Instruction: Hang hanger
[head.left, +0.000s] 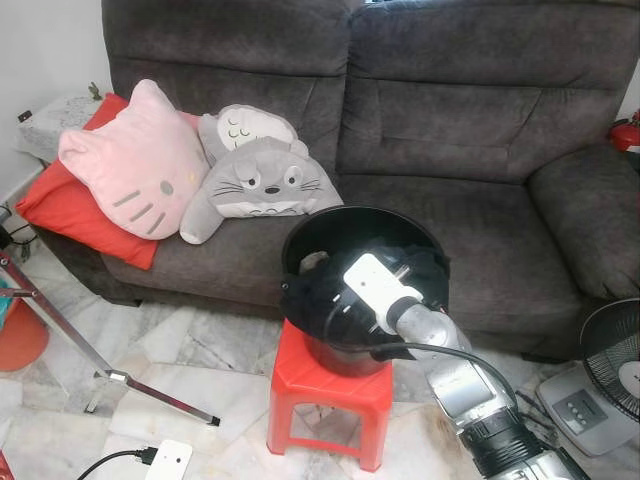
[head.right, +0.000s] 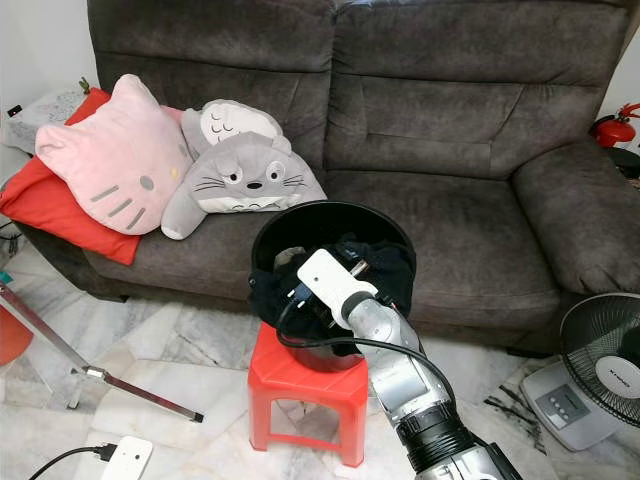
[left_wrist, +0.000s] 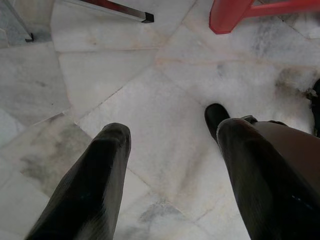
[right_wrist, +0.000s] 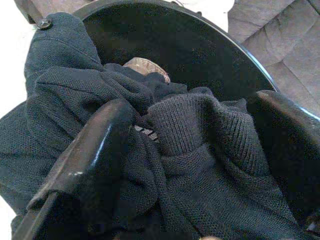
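Note:
A black bucket (head.left: 330, 216) stands on a red plastic stool (head.left: 325, 395) in front of the sofa. Dark knit clothing (right_wrist: 200, 160) fills it and spills over the rim (head.left: 305, 300). My right arm (head.left: 455, 385) reaches up from the lower right into the bucket. My right gripper (right_wrist: 192, 107) is open, one black finger (right_wrist: 95, 155) on each side of a bunched fold of the cloth. A pale round thing (right_wrist: 147, 67) peeks out behind the cloth. My left gripper (left_wrist: 172, 131) hangs open over the marble floor (left_wrist: 125, 75), holding nothing.
A grey sofa (head.left: 450, 130) carries a pink cat cushion (head.left: 130, 160), a red cushion (head.left: 75, 210) and a grey plush (head.left: 255, 180). A metal stand leg (head.left: 100, 365) crosses the floor at left, with the white housing of my left gripper nearby. A fan (head.left: 610, 360) stands at right.

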